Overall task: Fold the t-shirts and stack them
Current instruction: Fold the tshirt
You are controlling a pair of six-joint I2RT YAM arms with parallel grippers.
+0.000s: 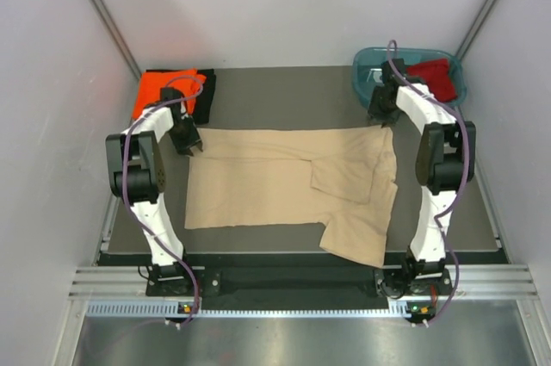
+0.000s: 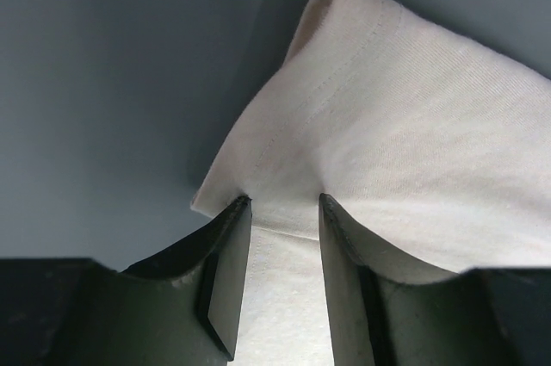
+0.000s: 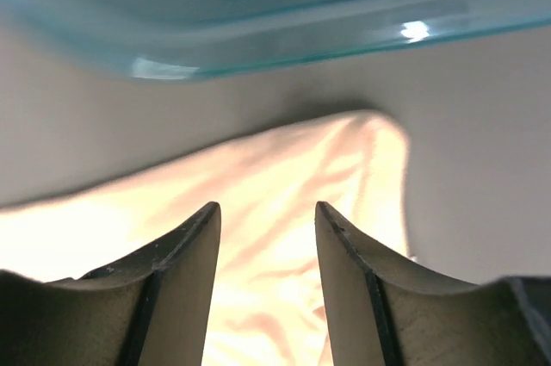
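The beige-tan t-shirt (image 1: 275, 189) lies spread on the dark mat, with its top part folded down and one sleeve at the near right. My left gripper (image 1: 191, 144) is at its far left corner. In the left wrist view the jaws (image 2: 284, 202) stand apart, with the hemmed cloth (image 2: 405, 125) lying between and over their tips. My right gripper (image 1: 383, 116) is at the far right corner, open over the cloth (image 3: 284, 168) in the right wrist view (image 3: 267, 208). The orange t-shirt (image 1: 164, 90) lies folded on the black one (image 1: 205, 95) at the back left. The dark red t-shirt (image 1: 435, 76) lies in the tub.
The teal plastic tub (image 1: 370, 60) stands at the back right, just behind my right gripper, and fills the top of the right wrist view (image 3: 258, 30). Grey walls close in the left, right and back. The arm bases stand at the near edge.
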